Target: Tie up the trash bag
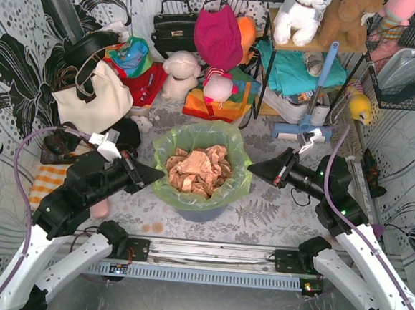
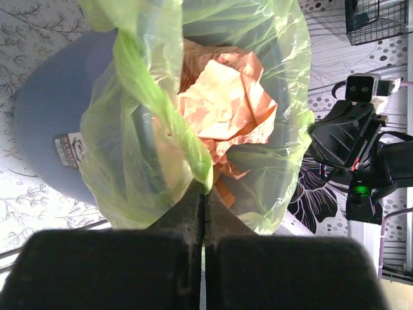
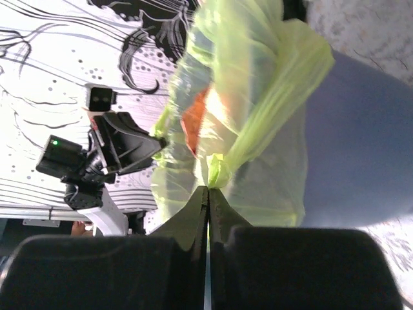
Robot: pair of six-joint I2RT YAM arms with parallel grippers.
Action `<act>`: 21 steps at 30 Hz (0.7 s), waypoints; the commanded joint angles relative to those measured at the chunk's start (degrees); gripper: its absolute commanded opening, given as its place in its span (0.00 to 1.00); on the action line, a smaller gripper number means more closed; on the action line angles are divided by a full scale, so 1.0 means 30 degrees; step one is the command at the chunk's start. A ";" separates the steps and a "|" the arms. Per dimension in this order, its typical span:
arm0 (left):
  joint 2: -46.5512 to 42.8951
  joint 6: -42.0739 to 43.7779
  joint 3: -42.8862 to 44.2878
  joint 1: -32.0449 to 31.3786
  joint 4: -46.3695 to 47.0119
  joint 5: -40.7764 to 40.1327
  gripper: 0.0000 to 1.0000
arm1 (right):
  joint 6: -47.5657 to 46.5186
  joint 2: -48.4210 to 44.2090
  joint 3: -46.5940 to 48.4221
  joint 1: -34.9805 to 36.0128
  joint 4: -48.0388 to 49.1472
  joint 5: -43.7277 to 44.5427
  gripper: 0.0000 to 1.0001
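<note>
The trash bag is thin lime-green plastic lining a blue-grey bin, with crumpled tan-orange paper inside. My left gripper is shut on the bag's left rim. In the left wrist view the left gripper pinches a bunched green fold of the trash bag. My right gripper is shut on the right rim. In the right wrist view the right gripper holds a gathered fold of the trash bag.
Behind the bin lie a cream handbag, a black bag, soft toys and a pink hat. A shelf rack with a blue-handled mop stands back right. A wire basket hangs at the right wall.
</note>
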 commanded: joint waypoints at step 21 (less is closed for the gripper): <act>0.6634 0.1001 0.4335 0.0043 0.8912 0.3741 0.00 | 0.1629 0.4578 0.4454 -0.0037 0.8713 -0.1250 0.00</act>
